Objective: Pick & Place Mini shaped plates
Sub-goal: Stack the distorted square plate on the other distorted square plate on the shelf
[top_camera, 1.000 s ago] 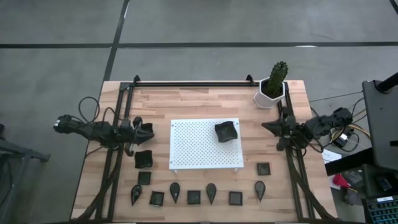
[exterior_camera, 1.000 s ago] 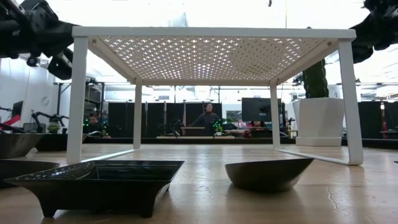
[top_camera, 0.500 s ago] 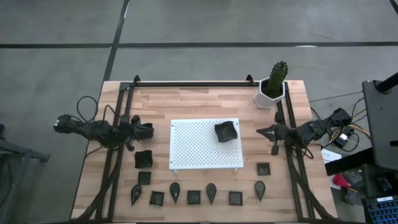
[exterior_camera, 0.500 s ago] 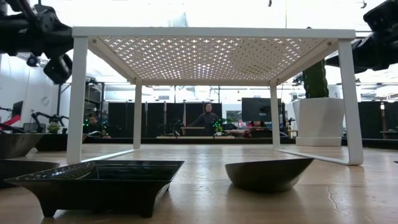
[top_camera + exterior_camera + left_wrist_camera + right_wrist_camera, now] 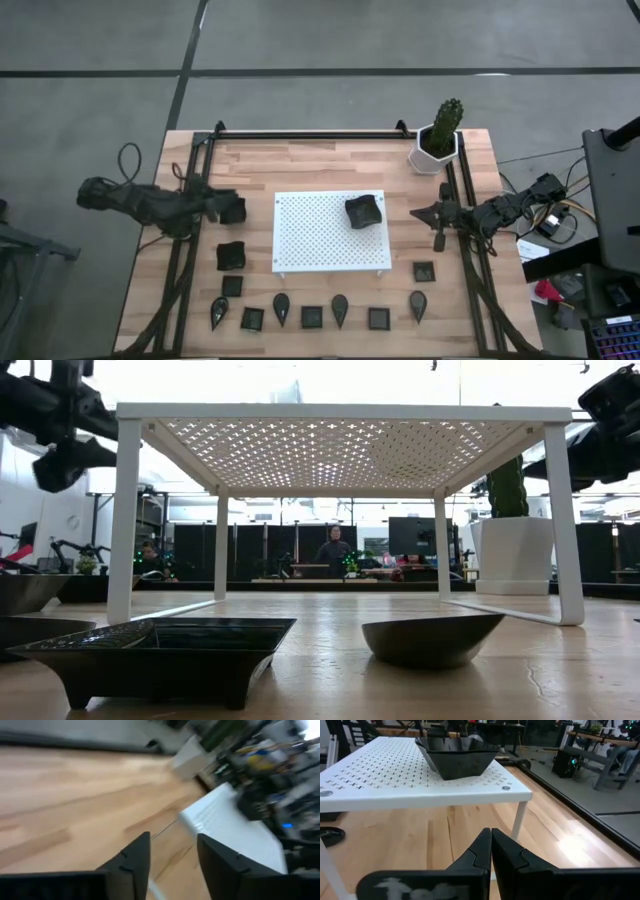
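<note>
Several small black plates, square and teardrop-shaped, lie in a row along the table's near edge [image 5: 312,317]. A larger black square plate [image 5: 231,256] rests on the table left of the white perforated board [image 5: 320,240]. Another square plate [image 5: 363,211] sits on the board's far right part, also seen in the right wrist view [image 5: 457,755]. My left gripper [image 5: 236,207] hovers left of the board, open with nothing between its fingers [image 5: 172,865]. My right gripper [image 5: 415,213] hovers right of the board, shut and pointing at it [image 5: 491,842].
A white hexagonal pot with a cactus [image 5: 438,143] stands at the table's far right corner. Black rails [image 5: 190,250] run along the table's left, right and far edges. Bare wood lies between the board and the far rail [image 5: 320,165].
My left gripper has rolled about its own line, and its arm has drawn back toward the table's left edge. My right gripper has sunk and reached a little toward the board, staying shut. No plate has moved.
</note>
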Motion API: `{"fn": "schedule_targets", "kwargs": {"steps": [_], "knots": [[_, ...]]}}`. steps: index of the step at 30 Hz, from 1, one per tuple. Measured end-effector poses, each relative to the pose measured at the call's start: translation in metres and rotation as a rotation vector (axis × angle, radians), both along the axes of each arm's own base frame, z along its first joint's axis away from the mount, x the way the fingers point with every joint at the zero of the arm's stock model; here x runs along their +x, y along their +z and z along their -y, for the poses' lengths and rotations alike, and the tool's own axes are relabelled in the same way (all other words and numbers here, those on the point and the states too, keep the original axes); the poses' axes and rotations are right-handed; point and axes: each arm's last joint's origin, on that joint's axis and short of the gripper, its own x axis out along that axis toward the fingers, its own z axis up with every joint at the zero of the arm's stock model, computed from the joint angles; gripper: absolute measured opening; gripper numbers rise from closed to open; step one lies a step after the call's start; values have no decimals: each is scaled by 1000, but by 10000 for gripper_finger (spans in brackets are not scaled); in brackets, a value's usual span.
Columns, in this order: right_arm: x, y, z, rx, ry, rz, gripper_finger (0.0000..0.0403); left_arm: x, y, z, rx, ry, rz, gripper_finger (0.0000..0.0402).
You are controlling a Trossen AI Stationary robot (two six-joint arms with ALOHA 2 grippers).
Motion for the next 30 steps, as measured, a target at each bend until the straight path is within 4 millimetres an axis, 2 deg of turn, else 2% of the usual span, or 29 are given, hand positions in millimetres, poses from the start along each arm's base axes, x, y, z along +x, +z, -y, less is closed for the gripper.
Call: {"fn": "schedule_targets", "kwargs": {"steps": [3, 9, 13, 15, 19, 24, 30], "knots": [[0, 0, 0, 1, 0, -1, 9, 3, 1, 1, -56, 48, -110, 176], [0, 0, 0, -1, 0, 0, 9, 17, 12, 9, -171, -29, -358, 171], [0, 0, 0, 3, -1, 1, 9, 34, 18, 16, -103, -120, -499, 160], [0, 0, 0, -1, 0, 0, 9, 43, 19, 20, -8, -243, -598, 152], [0, 0, 0, 3, -1, 0, 9, 57, 8, 26, 73, -414, -791, 139], [0, 0, 0, 0, 0, 0, 9, 62, -14, 28, 99, -450, -1045, 130], [0, 0, 0, -1, 0, 0, 8, 71, -21, 28, 214, -448, -1115, 129]]}}
